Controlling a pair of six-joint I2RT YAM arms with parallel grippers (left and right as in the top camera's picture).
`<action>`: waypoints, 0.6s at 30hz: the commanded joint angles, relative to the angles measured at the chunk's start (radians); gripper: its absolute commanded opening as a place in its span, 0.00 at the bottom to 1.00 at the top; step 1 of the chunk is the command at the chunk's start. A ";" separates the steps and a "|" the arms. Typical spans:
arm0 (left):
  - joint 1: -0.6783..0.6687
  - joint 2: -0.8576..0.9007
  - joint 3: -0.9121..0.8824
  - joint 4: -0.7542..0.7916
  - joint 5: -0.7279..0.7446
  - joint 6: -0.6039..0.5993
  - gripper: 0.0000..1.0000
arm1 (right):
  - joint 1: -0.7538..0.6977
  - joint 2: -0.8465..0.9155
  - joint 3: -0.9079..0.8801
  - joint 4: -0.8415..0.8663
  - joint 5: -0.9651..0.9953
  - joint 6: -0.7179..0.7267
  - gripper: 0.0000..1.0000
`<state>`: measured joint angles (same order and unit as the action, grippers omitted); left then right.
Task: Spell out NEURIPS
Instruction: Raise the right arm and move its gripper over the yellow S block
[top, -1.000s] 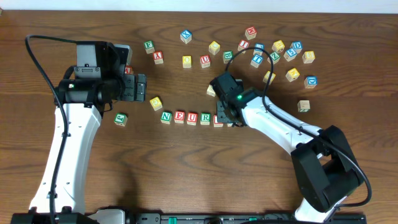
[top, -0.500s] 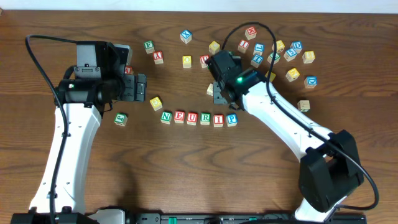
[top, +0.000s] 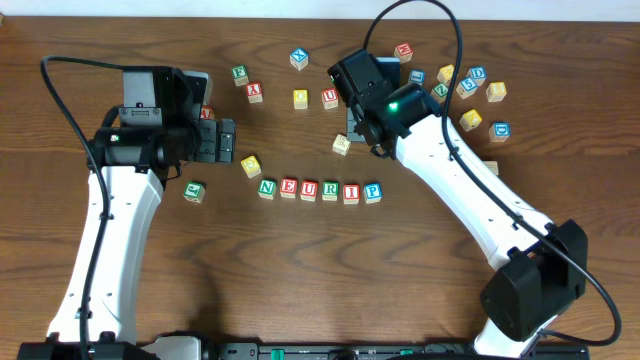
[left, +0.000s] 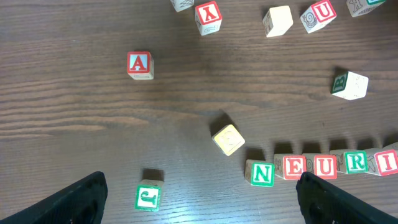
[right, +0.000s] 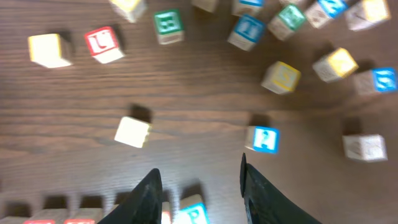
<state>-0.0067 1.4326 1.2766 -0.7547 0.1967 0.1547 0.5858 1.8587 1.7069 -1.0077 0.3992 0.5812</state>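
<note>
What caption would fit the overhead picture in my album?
Row of letter cubes reads NEURIP on a wooden table, one letter short of the word, loose cubes scattered beyond.

A red A cube (left: 140, 65) is being carried flat by the table (top: 300, 280), left of centre and apart from the others. Nearer the far edge, a red X cube (top: 254, 90) is being shown just beside a green-faced cube (top: 239, 73). A blue X cube (top: 299, 57) is being shown turned at an angle, close to the far edge. Another green cube (top: 195, 191) is being shown alone toward the left side. Toward the far right corner a loose cluster of cubes is being displayed, with a blue one (top: 499, 131) and a yellow one (top: 470, 120) on its near side.
</note>
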 joint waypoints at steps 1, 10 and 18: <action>0.004 -0.002 0.021 0.000 0.001 0.002 0.96 | -0.008 0.017 0.034 -0.051 0.118 0.115 0.40; 0.004 -0.002 0.021 0.000 0.001 0.002 0.96 | -0.052 0.017 0.034 -0.146 0.178 0.243 0.44; 0.004 -0.002 0.021 0.000 0.001 0.002 0.96 | -0.146 0.017 0.034 -0.152 0.126 0.245 0.45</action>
<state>-0.0067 1.4326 1.2762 -0.7547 0.1967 0.1543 0.4751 1.8587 1.7195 -1.1587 0.5282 0.7979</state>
